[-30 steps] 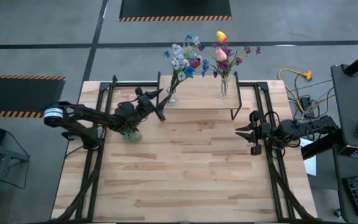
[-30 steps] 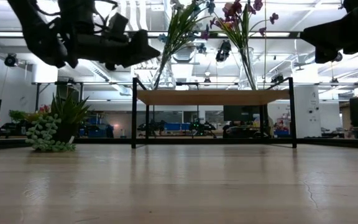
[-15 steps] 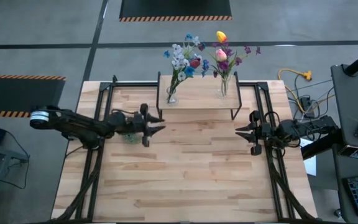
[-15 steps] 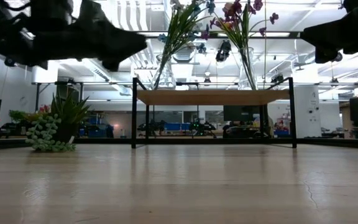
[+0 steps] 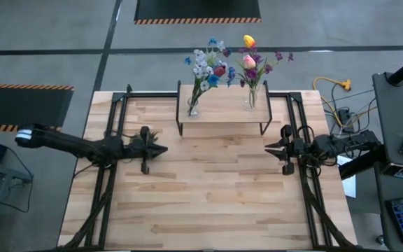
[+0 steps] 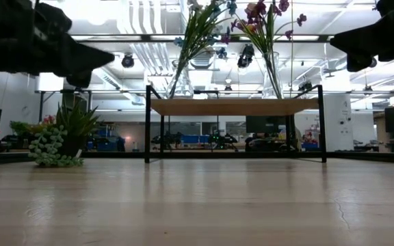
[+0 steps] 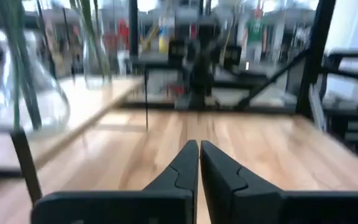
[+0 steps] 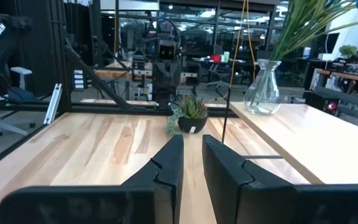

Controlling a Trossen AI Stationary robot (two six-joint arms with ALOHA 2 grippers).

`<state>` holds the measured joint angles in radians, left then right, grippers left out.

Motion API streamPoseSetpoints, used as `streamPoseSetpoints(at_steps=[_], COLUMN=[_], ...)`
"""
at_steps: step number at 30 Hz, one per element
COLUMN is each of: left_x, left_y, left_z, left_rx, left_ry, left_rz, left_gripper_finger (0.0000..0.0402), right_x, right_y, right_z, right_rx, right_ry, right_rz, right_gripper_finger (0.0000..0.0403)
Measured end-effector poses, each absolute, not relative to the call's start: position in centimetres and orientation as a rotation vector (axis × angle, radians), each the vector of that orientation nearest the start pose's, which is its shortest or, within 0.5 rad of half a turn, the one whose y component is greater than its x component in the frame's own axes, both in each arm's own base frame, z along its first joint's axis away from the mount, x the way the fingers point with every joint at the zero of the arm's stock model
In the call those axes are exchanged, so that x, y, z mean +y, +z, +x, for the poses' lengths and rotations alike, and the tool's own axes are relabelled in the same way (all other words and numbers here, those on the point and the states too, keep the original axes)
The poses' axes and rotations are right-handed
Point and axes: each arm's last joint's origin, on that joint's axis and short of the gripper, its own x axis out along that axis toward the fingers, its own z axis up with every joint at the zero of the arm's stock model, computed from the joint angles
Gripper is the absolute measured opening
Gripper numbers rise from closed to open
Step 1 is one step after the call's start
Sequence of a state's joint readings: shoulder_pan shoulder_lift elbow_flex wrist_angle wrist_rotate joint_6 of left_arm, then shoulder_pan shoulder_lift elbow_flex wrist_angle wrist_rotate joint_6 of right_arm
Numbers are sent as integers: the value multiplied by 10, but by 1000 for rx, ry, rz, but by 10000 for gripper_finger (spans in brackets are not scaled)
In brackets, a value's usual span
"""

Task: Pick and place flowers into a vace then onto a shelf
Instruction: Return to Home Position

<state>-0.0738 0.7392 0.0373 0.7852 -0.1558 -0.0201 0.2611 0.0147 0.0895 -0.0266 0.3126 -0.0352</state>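
left gripper has backed off the shelf, pinched shut, empty; flowers sit up there, job's basically done; right gripper idles, barely open

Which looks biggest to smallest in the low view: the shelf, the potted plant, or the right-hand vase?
1. The shelf, by far the widest.
2. The potted plant.
3. The right-hand vase, counting only the glass.

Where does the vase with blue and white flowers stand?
In the high view the vase stands at the left end of the shelf, the second vase at its right end.
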Motion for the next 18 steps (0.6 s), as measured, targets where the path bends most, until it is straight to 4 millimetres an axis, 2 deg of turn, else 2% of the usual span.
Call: streamPoseSetpoints(at_steps=[3, 6, 9, 18], left_x=[-6, -5, -5, -5], left_y=[181, 186, 179, 183], left_z=[143, 134, 125, 116], left_rx=[-16, -88, -107, -148], left_ry=[82, 83, 83, 55], left_rz=[-37, -42, -43, -17], left_gripper_finger=[0, 0, 0, 0], right_x=[15, 15, 15, 15], right_y=[191, 191, 191, 191], right_z=[90, 90, 89, 89], right_rx=[-52, -55, -57, -63], right_ry=[-51, -52, -52, -51], right_rz=[-35, -37, -37, 44], right_gripper_finger=[52, 52, 52, 52])
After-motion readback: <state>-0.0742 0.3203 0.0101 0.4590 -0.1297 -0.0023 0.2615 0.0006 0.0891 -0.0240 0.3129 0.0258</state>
